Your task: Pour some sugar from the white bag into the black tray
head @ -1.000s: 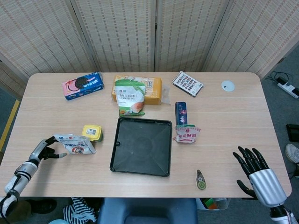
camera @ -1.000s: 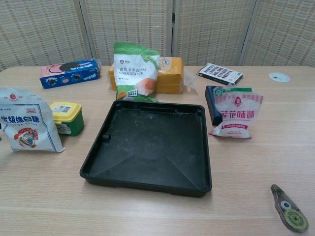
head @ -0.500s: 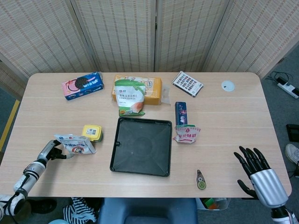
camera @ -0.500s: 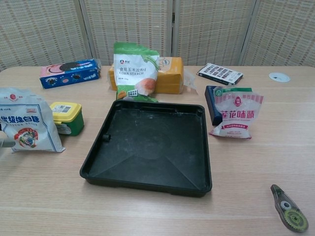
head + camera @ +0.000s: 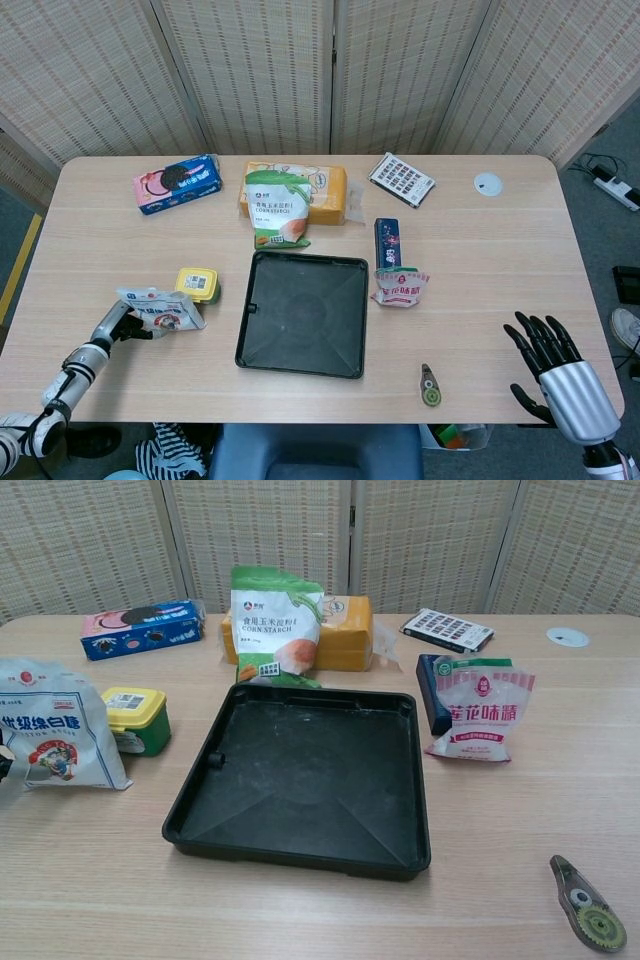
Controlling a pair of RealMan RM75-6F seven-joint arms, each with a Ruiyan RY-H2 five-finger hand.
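Observation:
The white sugar bag (image 5: 160,308) (image 5: 55,738) stands near the table's left front edge, left of the empty black tray (image 5: 305,315) (image 5: 300,770). My left hand (image 5: 112,325) reaches in low from the left, and its fingers touch the bag's left side. In the chest view only a dark fingertip (image 5: 3,764) shows at the frame's edge, in front of the bag; whether the fingers have closed on the bag is not clear. My right hand (image 5: 555,370) hovers off the front right corner, fingers spread and empty.
A yellow-lidded tin (image 5: 197,284) (image 5: 135,718) stands between bag and tray. A corn starch bag (image 5: 278,207) and an orange pack sit behind the tray. A pink-and-white bag (image 5: 400,287) leans on a blue box at the right. A tape dispenser (image 5: 430,386) lies front right.
My left hand has slid right along the table until it touches the bag's left side. The bag has not moved. The right hand has barely moved.

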